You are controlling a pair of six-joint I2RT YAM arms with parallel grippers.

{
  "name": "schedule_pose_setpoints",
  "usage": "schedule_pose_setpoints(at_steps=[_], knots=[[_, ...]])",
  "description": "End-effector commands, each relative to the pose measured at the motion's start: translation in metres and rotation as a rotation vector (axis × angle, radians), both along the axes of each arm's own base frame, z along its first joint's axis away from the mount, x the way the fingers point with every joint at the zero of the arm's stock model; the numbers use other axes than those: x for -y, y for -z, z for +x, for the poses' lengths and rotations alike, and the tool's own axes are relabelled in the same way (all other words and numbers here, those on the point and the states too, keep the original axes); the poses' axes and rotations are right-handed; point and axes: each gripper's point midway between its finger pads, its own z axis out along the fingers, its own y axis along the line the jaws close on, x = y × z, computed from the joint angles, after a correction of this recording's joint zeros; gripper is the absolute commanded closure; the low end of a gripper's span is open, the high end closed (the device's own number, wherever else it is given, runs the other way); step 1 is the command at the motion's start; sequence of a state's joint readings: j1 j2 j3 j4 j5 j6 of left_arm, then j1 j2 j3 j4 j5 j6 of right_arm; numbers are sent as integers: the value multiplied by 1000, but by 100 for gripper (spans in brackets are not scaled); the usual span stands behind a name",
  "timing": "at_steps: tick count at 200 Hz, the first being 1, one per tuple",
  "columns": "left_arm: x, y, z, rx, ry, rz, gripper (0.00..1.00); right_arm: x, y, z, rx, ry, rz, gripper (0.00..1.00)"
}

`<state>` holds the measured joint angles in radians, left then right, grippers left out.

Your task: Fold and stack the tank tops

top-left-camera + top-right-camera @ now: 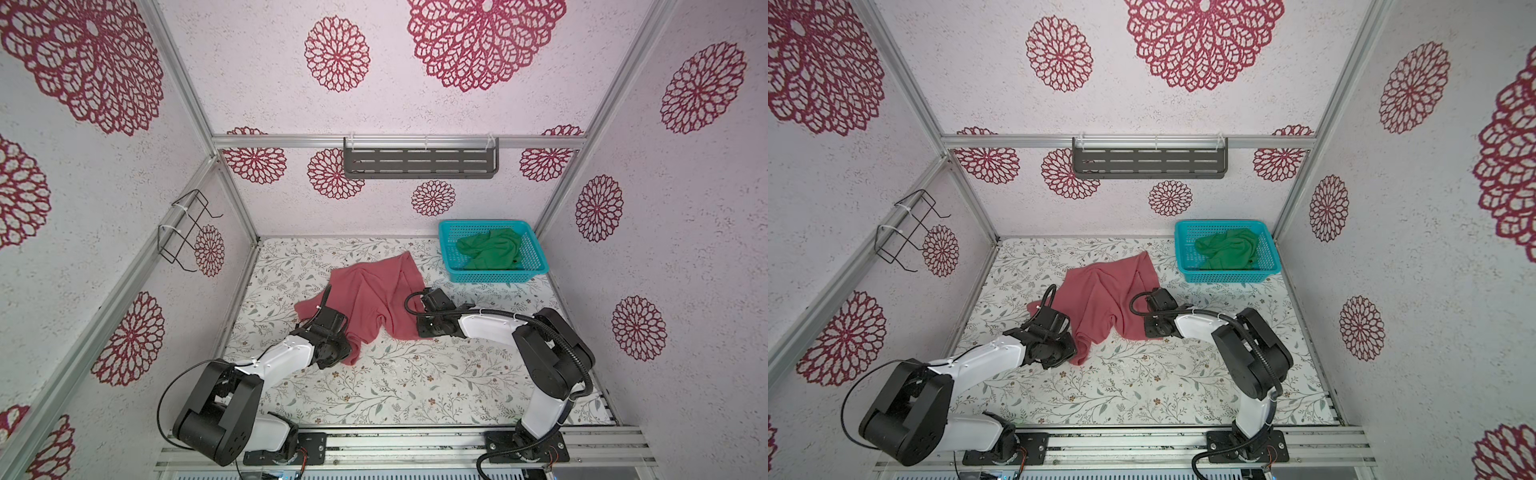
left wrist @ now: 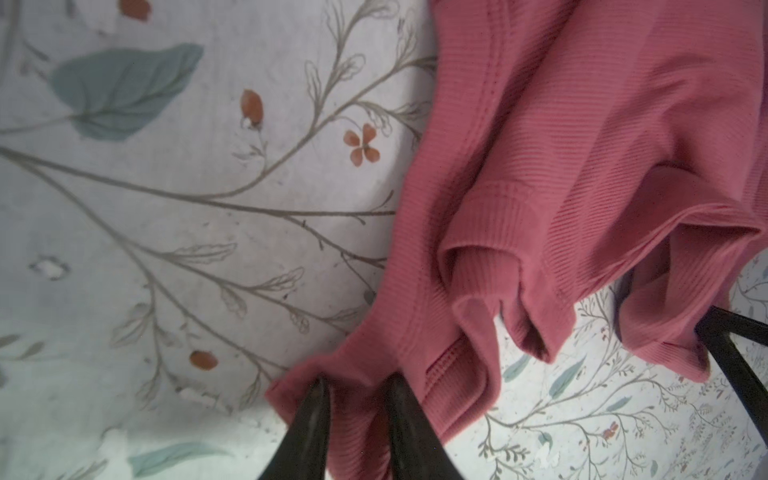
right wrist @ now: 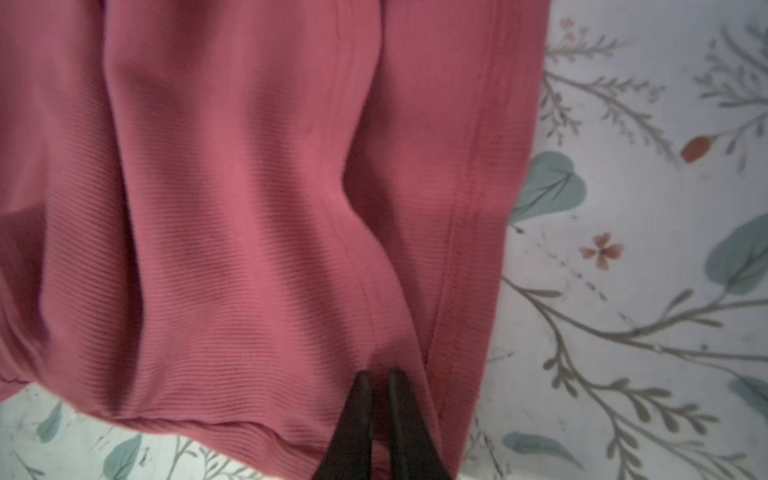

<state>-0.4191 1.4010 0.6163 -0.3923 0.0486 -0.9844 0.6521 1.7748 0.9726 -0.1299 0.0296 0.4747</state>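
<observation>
The pink-red tank top (image 1: 374,297) (image 1: 1106,297) lies rumpled mid-table, its straps toward the left. My left gripper (image 2: 359,384) is shut on a bunched strap end of it (image 2: 478,249), cloth filling the gap between the fingers. My right gripper (image 3: 380,376) is shut on the cloth (image 3: 249,208) near a hemmed side edge, fingers almost together. In both top views the wrists (image 1: 328,332) (image 1: 436,318) hide the fingertips at the garment's front left and front right. The green tank top (image 1: 492,249) (image 1: 1227,249) sits crumpled inside the basket.
The turquoise mesh basket (image 1: 498,276) (image 1: 1233,276) stands at the back right corner. A grey slotted shelf (image 1: 419,162) hangs on the back wall and a black wire rack (image 1: 187,230) on the left wall. Floral tabletop (image 1: 395,386) stretches toward the front rail.
</observation>
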Motion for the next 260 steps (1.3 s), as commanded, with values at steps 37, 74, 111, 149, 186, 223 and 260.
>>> schedule_pose_setpoints(at_steps=[37,74,111,149,186,223,260], knots=[[-67,13,-20,-162,-9,291,72,71,24,-36,-70,130,-144,89],[-112,-15,-13,-186,4,490,73,106,28,-58,-98,204,-173,89],[-142,-37,-4,-162,-31,540,70,107,16,-66,-92,199,-115,88],[-157,-68,-3,-168,-35,624,58,100,-16,-60,-35,152,-84,82],[-107,-81,15,-31,-59,430,56,97,-41,-48,12,123,-60,81],[-49,-39,33,12,-71,179,57,72,-42,-30,28,85,25,81],[-67,-4,18,-38,-112,274,57,66,-25,-22,14,67,10,81]])
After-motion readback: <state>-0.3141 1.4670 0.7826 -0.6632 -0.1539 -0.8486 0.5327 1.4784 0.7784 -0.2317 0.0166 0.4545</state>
